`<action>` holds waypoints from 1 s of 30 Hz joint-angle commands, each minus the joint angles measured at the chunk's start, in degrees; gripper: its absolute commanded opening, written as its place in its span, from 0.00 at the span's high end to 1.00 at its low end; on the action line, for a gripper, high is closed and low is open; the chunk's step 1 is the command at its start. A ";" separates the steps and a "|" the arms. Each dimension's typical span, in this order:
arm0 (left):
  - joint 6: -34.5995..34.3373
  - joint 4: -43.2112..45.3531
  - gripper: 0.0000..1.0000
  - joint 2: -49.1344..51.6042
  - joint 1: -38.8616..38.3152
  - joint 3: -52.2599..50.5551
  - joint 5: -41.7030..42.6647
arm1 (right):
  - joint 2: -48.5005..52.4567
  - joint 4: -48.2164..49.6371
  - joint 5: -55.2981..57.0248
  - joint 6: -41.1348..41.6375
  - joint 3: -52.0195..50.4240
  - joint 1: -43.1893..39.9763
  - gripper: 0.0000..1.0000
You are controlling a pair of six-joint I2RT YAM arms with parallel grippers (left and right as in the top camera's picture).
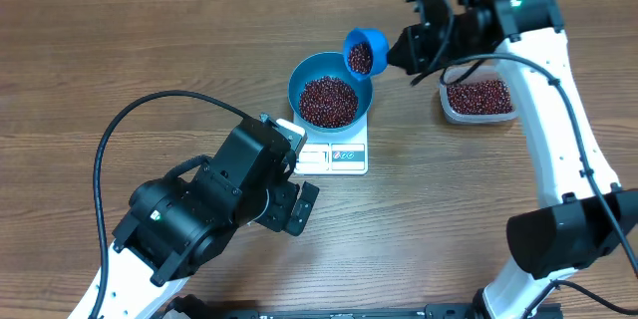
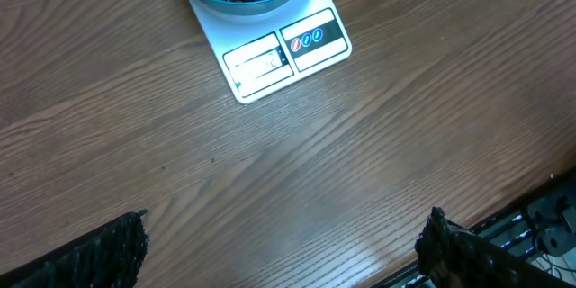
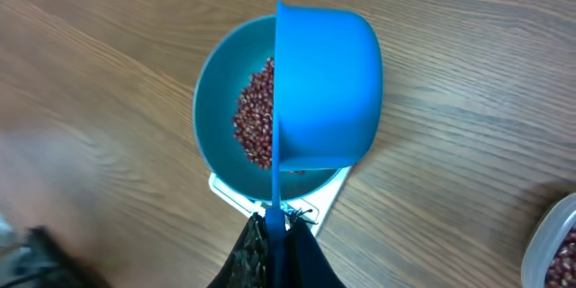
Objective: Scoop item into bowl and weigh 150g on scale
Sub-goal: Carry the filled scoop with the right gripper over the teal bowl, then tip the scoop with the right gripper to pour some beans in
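Overhead view: the small blue scoop (image 1: 365, 52) is pinched by its handle in the right gripper (image 1: 411, 48), jaws clamped tight, and is held tilted right above the far rim of the bowl (image 1: 297, 78). A heap of beans (image 1: 328, 101) is piled in the bowl, which is parked on the scale (image 1: 335, 157). More are carried in the scoop, and more are left in the clear tub (image 1: 448, 106). The left gripper (image 2: 281, 250) is spread wide with nothing held, hung over the table (image 2: 378, 162) near the scale.

Risks, as judged from this:
- **Spill:** the scoop is lined up with the rim rather than the middle, so beans could get bounced out.
- **Overshoot:** if the whole load is dumped at once, 150g could easily be overshot.
- **Bumped bowl:** the bowl is wider than the scale, so if its rim gets bumped it could be tipped.

The display can't be read here.
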 commanded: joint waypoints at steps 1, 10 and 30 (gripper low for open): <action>0.87 0.04 0.01 -0.24 0.09 0.70 0.22 | -1.66 1.27 7.08 0.11 1.62 4.22 0.96; 0.87 0.04 0.00 -0.24 0.09 0.70 0.22 | -1.44 1.68 7.45 -1.95 1.60 6.43 0.96; 0.87 0.04 0.00 -0.24 0.09 0.72 0.22 | -1.53 2.27 9.40 -3.98 1.29 7.32 0.96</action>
